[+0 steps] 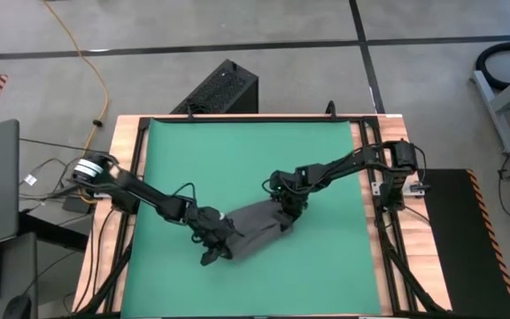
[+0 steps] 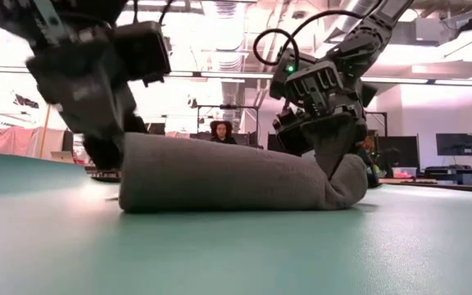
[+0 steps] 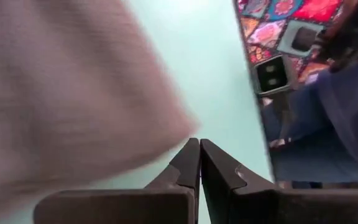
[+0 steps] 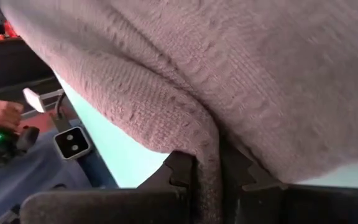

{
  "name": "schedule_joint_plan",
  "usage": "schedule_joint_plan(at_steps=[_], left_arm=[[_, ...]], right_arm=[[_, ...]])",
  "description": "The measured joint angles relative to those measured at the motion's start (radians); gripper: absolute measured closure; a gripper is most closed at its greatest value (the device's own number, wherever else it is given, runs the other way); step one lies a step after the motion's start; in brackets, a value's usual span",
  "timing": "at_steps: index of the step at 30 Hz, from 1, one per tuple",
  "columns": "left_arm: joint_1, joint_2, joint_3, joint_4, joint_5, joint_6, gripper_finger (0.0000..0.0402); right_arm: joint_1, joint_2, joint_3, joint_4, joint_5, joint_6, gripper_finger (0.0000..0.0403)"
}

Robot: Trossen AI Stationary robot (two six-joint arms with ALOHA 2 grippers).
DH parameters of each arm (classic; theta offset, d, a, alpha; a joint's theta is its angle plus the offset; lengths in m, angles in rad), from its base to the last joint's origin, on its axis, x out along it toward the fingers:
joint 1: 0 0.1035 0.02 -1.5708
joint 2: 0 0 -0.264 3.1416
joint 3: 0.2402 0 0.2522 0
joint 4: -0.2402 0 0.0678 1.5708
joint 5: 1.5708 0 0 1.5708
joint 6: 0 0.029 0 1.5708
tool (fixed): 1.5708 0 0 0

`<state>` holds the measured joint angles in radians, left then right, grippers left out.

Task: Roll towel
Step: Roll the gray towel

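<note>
Towel (image 1: 257, 229) roll between both grippers, one end in right gripper (image 1: 287, 215).

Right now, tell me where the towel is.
In the high view the towel lies rolled on the green mat, near its front middle, between the shut left gripper and the right gripper, which pinches its end.

Towel (image 1: 257, 229) on mat (image 1: 246, 159), seemingly rolled, between both arms.
</note>
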<state>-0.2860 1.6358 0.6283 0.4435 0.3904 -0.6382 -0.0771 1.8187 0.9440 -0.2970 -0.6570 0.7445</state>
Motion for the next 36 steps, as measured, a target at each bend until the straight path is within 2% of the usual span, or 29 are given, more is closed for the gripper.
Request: schedule_joint_plan(at_steps=[2, 4, 9, 11, 15, 21, 29, 36], left_arm=[[0.001, -0.06, 0.001, -0.072, -0.027, -0.006, 0.0401], [-0.003, -0.112, 0.001, -0.138, -0.103, 0.003, 0.0401], [-0.021, -0.23, 0.004, -0.253, -0.462, 0.172, 0.0402], [-0.013, -0.236, 0.004, -0.274, -0.563, 0.256, 0.0402], [0.015, -0.204, 0.003, -0.211, -0.5, 0.291, 0.0401], [-0.019, -0.106, 0.004, -0.11, -0.449, 0.285, 0.0401], [-0.021, 0.029, 0.005, -0.065, -0.46, 0.267, 0.0402], [0.016, 0.104, 0.008, -0.048, -0.274, 0.218, 0.0402]], right_arm=[[-0.001, 0.002, -0.001, 0.004, -0.018, 0.009, 0.0349], [-0.001, 0.002, -0.001, 0.004, -0.024, 0.0, 0.0349], [-0.005, 0.002, -0.001, 0.017, -0.041, -0.015, 0.0349], [-0.005, 0.002, -0.001, 0.017, -0.042, -0.023, 0.0349], [-0.005, 0.002, -0.001, 0.012, -0.045, -0.035, 0.0349], [-0.004, 0.002, -0.001, 0.013, -0.046, -0.038, 0.0349], [-0.004, 0.002, -0.001, 0.017, -0.066, -0.042, 0.0349], [-0.009, -0.047, 0.015, 0.015, -0.199, -0.045, 0.0349]])
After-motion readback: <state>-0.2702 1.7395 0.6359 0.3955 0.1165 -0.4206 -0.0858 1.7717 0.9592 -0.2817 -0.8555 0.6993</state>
